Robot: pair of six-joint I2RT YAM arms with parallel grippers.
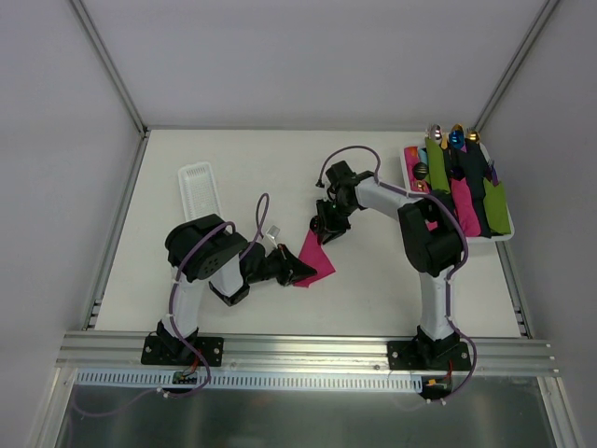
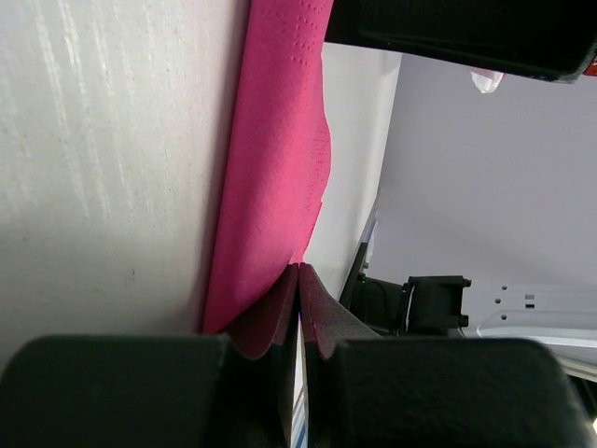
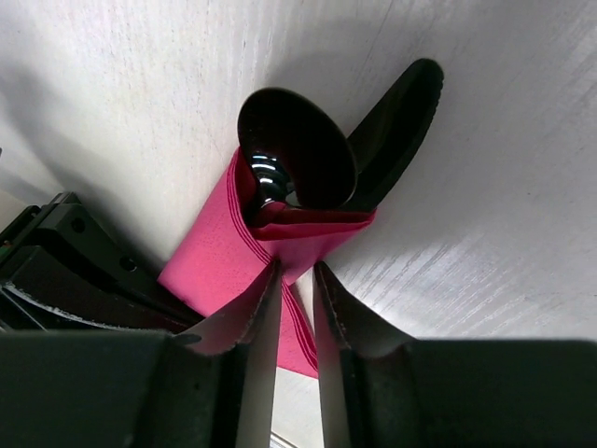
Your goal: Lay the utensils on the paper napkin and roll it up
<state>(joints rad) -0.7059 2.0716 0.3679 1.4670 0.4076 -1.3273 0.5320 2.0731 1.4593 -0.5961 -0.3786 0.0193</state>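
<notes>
Paper napkin: magenta, lies on the white table at centre frame in the top view, between the two grippers.
Napkin axis: in the top view the long axis runs from the lower left end at the left gripper up to the end at the right gripper. In the right wrist view it runs from lower left to upper right.
Napkin form: folded over the utensils; layered pink edges show at the open end.
Utensils: the black spoon bowl and the black knife blade stick out of the upper right end, the knife pointing to the upper right, the spoon bowl to the upper left.
Left gripper: jaws pressed together, tips at the napkin's near end. Paper between them: cannot tell.
Right gripper: jaws narrowly parted, pink paper in the gap. Actual pinch: cannot tell.
Left arm pose: elbow raised at left, forearm reaching right, low over the table.
Right arm pose: upright from base, forearm reaching to the upper left, wrist bent back down to the napkin.
White ridged tray: upper left, well apart from the napkin.
Tray of rolled napkins: right edge of the table.
</notes>
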